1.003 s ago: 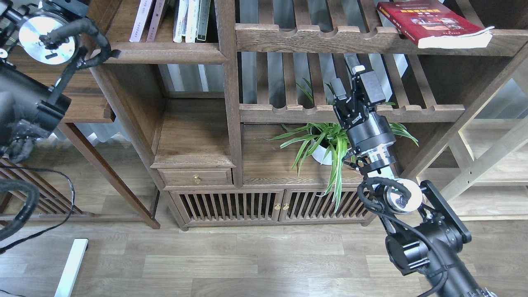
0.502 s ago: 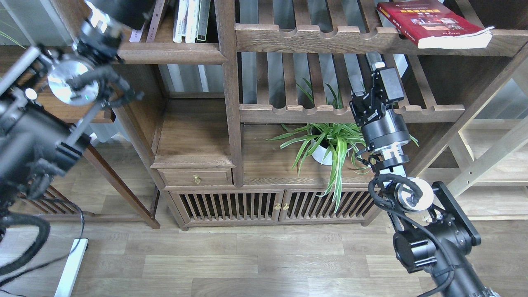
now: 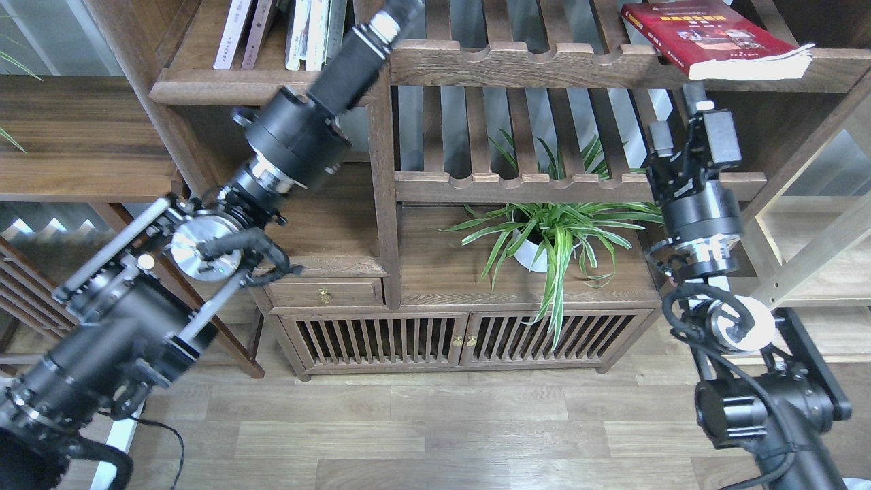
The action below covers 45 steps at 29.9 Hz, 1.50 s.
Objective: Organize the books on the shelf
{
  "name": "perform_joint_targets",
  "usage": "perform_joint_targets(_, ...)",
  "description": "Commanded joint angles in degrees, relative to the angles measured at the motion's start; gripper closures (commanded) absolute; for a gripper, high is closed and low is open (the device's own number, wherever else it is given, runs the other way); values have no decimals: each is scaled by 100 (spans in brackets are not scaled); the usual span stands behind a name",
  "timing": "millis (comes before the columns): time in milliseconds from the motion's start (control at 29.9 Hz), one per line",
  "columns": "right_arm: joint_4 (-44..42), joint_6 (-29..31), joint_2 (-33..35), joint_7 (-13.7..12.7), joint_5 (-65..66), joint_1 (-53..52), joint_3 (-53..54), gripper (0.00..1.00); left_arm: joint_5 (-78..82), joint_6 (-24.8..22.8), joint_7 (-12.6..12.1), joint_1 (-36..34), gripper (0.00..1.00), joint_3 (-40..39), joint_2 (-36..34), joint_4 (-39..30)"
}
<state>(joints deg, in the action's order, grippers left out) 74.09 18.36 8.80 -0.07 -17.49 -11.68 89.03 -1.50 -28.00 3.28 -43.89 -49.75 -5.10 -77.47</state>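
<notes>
Head view shows the right gripper [image 3: 677,122] moving level beneath the red book [image 3: 714,34], which lies flat on the slatted shelf [image 3: 517,64]; its fingers look parted, holding nothing. Left gripper is in frame but side-on (state unknowable). Next: reach up and grasp the overhanging edge.

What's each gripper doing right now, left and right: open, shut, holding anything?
Left gripper: in view side-on near the top edge, so its state cannot be told.
Right gripper: open and empty, just below the red book.
</notes>
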Motion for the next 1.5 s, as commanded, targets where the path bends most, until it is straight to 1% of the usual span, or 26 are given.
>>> perform_joint_targets(0, 0, -16, 130, -2, 0, 8, 114, 7, 106, 0, 6, 275, 2, 53, 106, 31)
perform_joint_targets(100, 0, -60, 253, -2, 0, 8, 132, 7, 387, 0, 6, 530, 2, 71, 115, 66)
perform_joint_targets(201, 0, -200, 324, -2, 0, 8, 132, 7, 729, 0, 6, 645, 2, 71, 115, 197)
perform_joint_targets(267, 0, -341, 359, -10, -9, -1, 123, 7, 932, 0, 49, 672, 2, 80, 123, 364)
perform_joint_targets(334, 0, -456, 420, -10, -9, -80, 123, 7, 1020, 0, 41, 680, 2, 89, 141, 461)
perform_joint_targets(635, -9, -877, 517, -11, -18, -396, 123, 7, 1073, 0, 14, 768, 2, 387, 141, 505)
perform_joint_targets(736, -26, -1079, 596, -11, -18, -546, 123, 7, 1064, 0, 14, 830, 2, 440, 141, 505)
perform_joint_targets(1070, -35, -2055, 825, -37, -228, -924, 141, 7, 1064, 0, 14, 997, 2, 616, 150, 497)
perform_joint_targets(1471, -62, -2811, 992, -72, -457, -1161, 141, 8, 1073, 0, 14, 1023, 2, 598, 123, 505)
